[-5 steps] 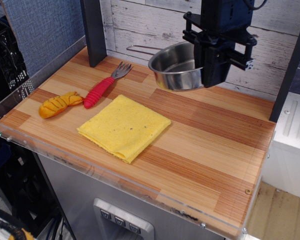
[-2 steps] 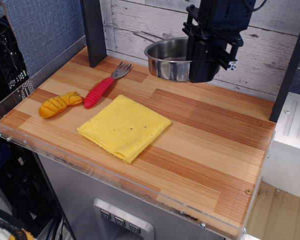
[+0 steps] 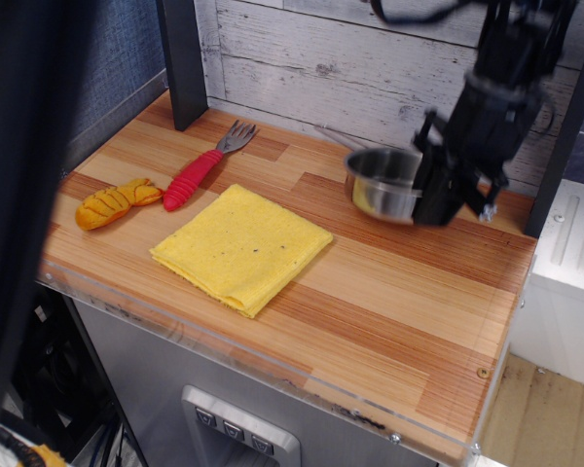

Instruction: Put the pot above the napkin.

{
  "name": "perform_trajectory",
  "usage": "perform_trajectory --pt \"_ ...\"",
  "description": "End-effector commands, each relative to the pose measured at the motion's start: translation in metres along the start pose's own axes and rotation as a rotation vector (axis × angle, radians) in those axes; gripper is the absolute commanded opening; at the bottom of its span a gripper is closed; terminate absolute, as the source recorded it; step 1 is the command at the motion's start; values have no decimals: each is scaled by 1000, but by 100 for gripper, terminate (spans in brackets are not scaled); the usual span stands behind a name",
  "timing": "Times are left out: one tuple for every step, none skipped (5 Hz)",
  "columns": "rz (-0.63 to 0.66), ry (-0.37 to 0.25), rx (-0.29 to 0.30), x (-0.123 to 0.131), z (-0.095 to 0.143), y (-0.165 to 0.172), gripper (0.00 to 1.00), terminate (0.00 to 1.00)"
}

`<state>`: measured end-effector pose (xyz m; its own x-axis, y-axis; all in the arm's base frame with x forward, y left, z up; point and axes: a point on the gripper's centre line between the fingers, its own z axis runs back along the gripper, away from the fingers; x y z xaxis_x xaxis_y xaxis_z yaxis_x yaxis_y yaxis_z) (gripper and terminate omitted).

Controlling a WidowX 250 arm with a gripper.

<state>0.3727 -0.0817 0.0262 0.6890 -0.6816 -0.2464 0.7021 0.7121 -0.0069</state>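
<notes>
The pot (image 3: pixel 380 185), a small shiny steel saucepan, is at the back right of the wooden table, low over or on the surface; I cannot tell which. Its thin wire handle points back-left. My gripper (image 3: pixel 438 199) comes down from the upper right and is shut on the pot's right rim. The napkin (image 3: pixel 241 246), a folded bright yellow cloth, lies flat at the table's middle left, well apart from the pot, to its front-left.
A red-handled fork (image 3: pixel 200 170) and an orange-yellow ridged toy (image 3: pixel 117 201) lie left of the napkin. A dark post (image 3: pixel 182 58) stands at the back left, another (image 3: pixel 565 146) at the right. A dark blurred band (image 3: pixel 19 195) covers the view's left edge.
My gripper has carried the pot from high at the back middle to the right and down. A dark blurred band has appeared at the left edge of the view.
</notes>
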Motion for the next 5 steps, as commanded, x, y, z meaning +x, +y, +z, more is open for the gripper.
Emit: perform_trajectory --pt "-55 -96 49 54 -67 -27 0 0" --pt "-60 -62 55 64 -73 -42 0 0" --pt "-18 -90 49 63 -55 -46 100 0" --pt "76 -193 40 16 -33 -21 100 0" --pt "173 -291 19 -27 -8 10 100 0"
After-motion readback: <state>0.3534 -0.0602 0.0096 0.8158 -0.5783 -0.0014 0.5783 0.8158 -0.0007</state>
